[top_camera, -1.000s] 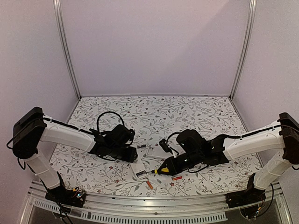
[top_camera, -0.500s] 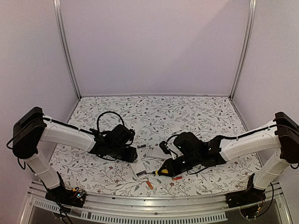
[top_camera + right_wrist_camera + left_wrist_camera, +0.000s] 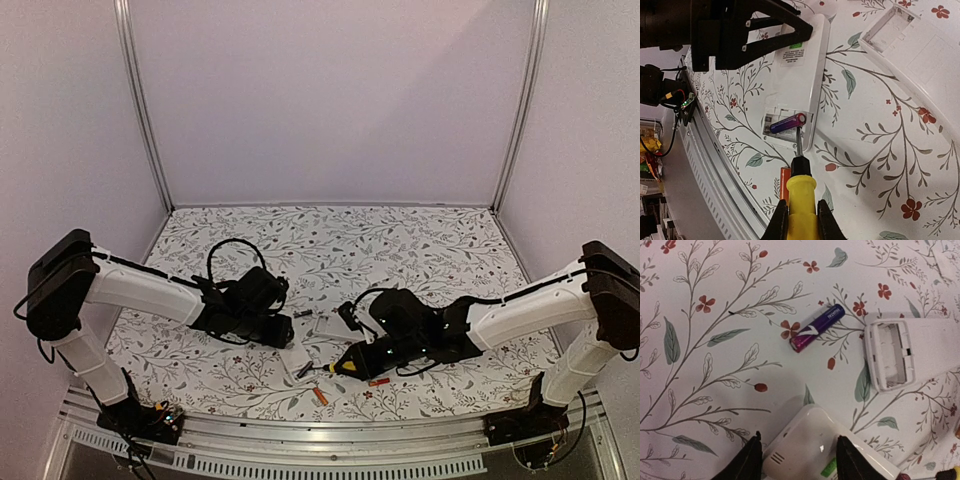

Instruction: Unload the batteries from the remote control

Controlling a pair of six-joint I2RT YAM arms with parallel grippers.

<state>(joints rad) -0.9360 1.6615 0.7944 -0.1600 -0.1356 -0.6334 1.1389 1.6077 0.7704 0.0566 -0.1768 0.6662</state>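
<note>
My left gripper (image 3: 799,461) is shut on one end of a white remote control (image 3: 812,442), which lies back-up on the table. Its battery compartment (image 3: 785,131) is open at the other end. A purple battery (image 3: 787,122) lies slanted in it, one end lifted. My right gripper (image 3: 801,220) is shut on a yellow-handled screwdriver (image 3: 801,197), whose tip touches that raised end. A second purple battery (image 3: 817,327) lies loose on the table. Two red-orange batteries (image 3: 320,396) (image 3: 378,381) lie near the front edge.
A second white remote (image 3: 900,355) with an empty open compartment lies just beyond the held one, in the middle of the floral tablecloth (image 3: 400,250). The metal front rail (image 3: 330,440) runs close in front of the red-orange batteries. White walls enclose the table.
My right arm has shifted a little left, carrying the screwdriver toward the held remote's compartment. The left arm and its remote have stayed put.
</note>
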